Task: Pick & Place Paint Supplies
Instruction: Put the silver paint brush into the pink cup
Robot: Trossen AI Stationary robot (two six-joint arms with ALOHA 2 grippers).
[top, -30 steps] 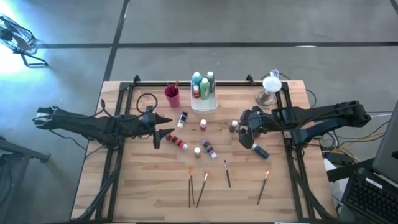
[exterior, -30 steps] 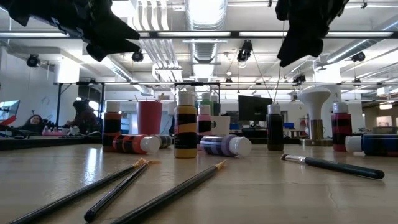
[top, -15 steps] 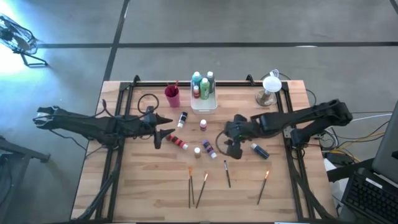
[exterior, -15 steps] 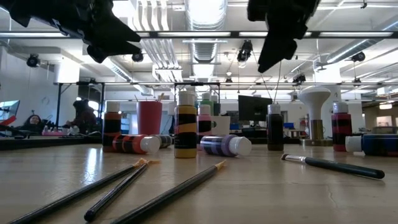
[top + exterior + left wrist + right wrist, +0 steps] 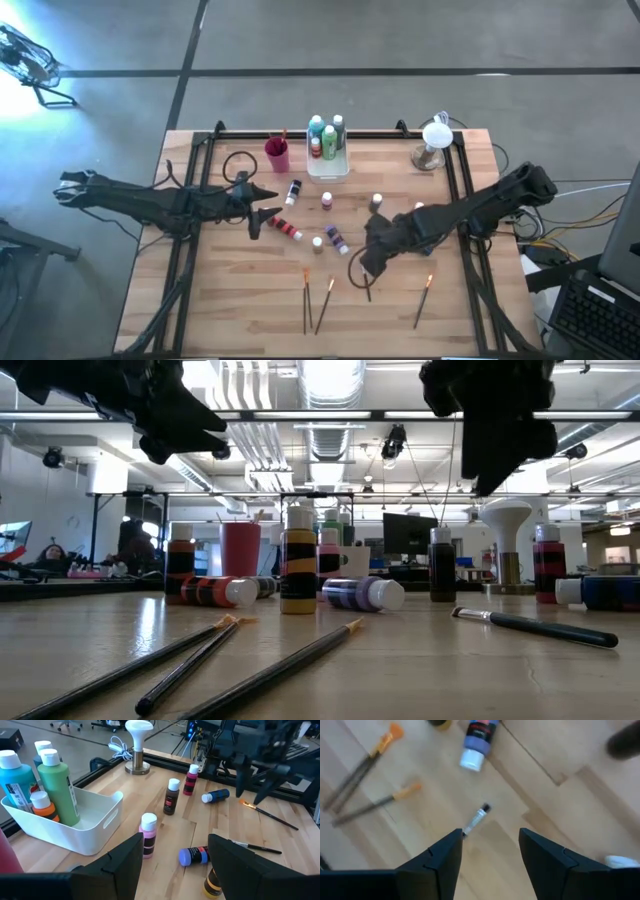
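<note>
Small paint bottles stand or lie mid-table: a red one [image 5: 285,228], a purple one [image 5: 337,239] and a dark one [image 5: 293,192] lie on their sides; a pink one [image 5: 327,201] and a brown one [image 5: 377,201] stand upright. Several thin brushes lie flat near the near edge, among them a dark-handled one [image 5: 366,282] and an orange-tipped one [image 5: 423,299]. My right gripper [image 5: 366,266] hangs open above the dark brush [image 5: 479,816], pointing down, fingers well above its handle [image 5: 490,845]. My left gripper [image 5: 262,207] waits open, raised, left of the bottles [image 5: 175,870].
A translucent white tray [image 5: 328,167] with green and teal bottles sits at the far edge, a magenta cup [image 5: 277,155] to its left, a white lamp-like stand [image 5: 433,146] at the far right. Black frame rails run along the table's sides. Bare wood lies along the near edge.
My right gripper has swung from the table's right-middle toward the near edge and leftward, coming over the dark-handled brush and covering the blue bottle that lay under its path. The left arm and all supplies have stayed put.
</note>
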